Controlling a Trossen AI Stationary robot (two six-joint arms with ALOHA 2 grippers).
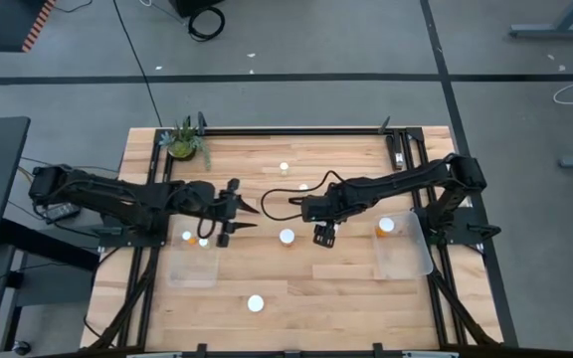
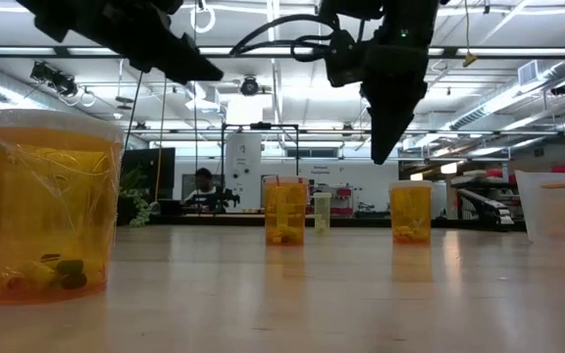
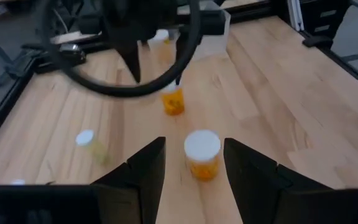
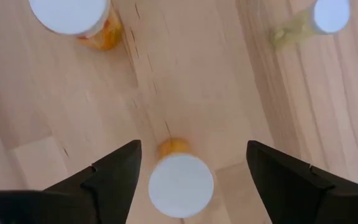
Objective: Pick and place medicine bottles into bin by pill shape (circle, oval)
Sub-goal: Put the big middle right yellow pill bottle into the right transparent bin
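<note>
Nearest the low camera stands an amber bottle (image 2: 49, 211), while the right gripper (image 1: 324, 235), claw spread wide and empty, hangs over another white-capped bottle (image 4: 180, 185) mid-table; descending off-centre, I judge, could tip it, while the left gripper (image 1: 229, 211), half-parted, empty, waits left.

The wooden table (image 1: 296, 288) stood on a grey concrete floor (image 1: 296, 40) crossed by dark tape lines (image 1: 267, 77). A coiled black cable (image 1: 206, 22) lay on the floor beyond the table's far edge. Beyond the table lay a large hall, where long ceiling lights (image 2: 518, 93) shone and a person (image 2: 202, 186) sat at a distant workstation.
</note>
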